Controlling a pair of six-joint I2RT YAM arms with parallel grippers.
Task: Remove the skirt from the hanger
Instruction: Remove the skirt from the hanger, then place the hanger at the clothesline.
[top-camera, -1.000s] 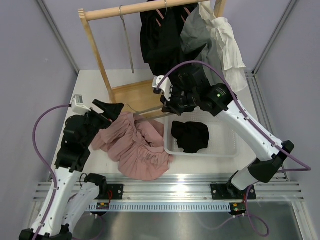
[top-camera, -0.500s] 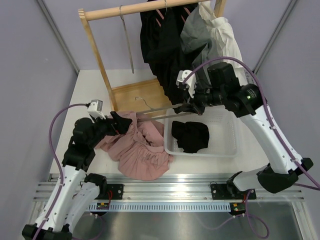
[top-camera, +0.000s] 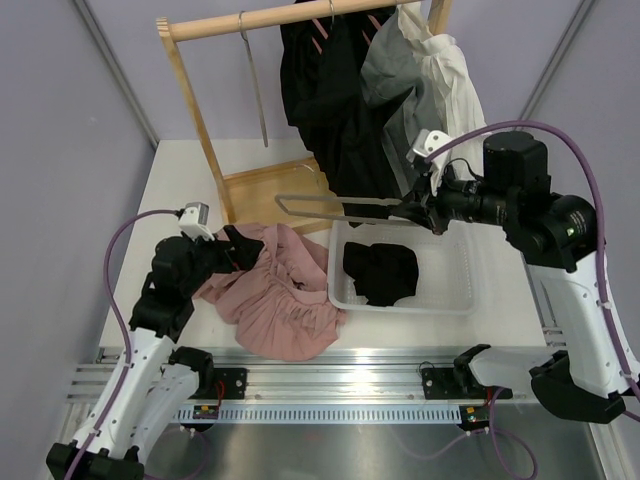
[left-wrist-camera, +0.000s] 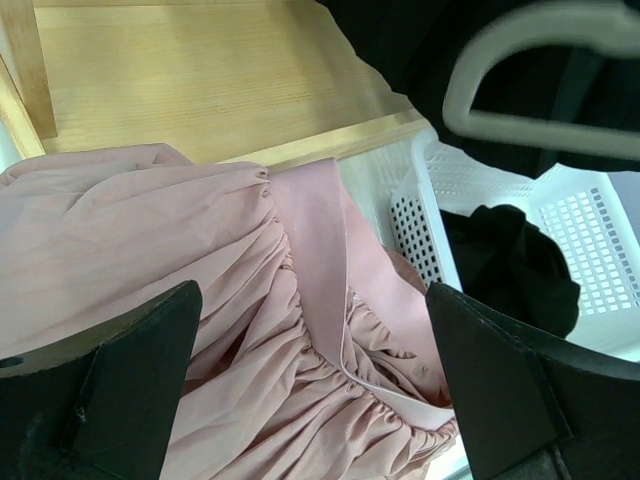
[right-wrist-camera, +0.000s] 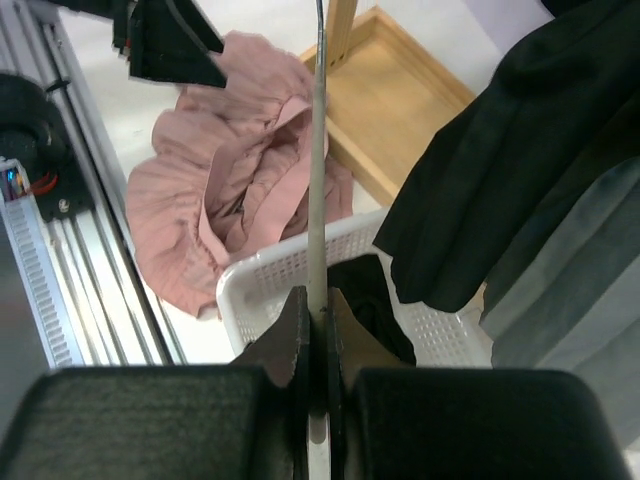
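White tabletop (top-camera: 185, 175) under crumpled, gathered pink skirt (top-camera: 275, 300)

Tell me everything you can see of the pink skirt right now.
The pink skirt is off the hanger, lying crumpled on the white table. Thin, matte, heavily gathered fabric with a flat waistband folded across it. Its right edge meets the white basket, its far edge the wooden rack base. The open left tool hovers at its left side; contact unclear.

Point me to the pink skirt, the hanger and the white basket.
pink skirt (top-camera: 275, 295): top view, middle of the crumpled heap.
hanger (left-wrist-camera: 540, 132): left wrist view, its lower bar.
white basket (top-camera: 440, 300): top view, near wall.
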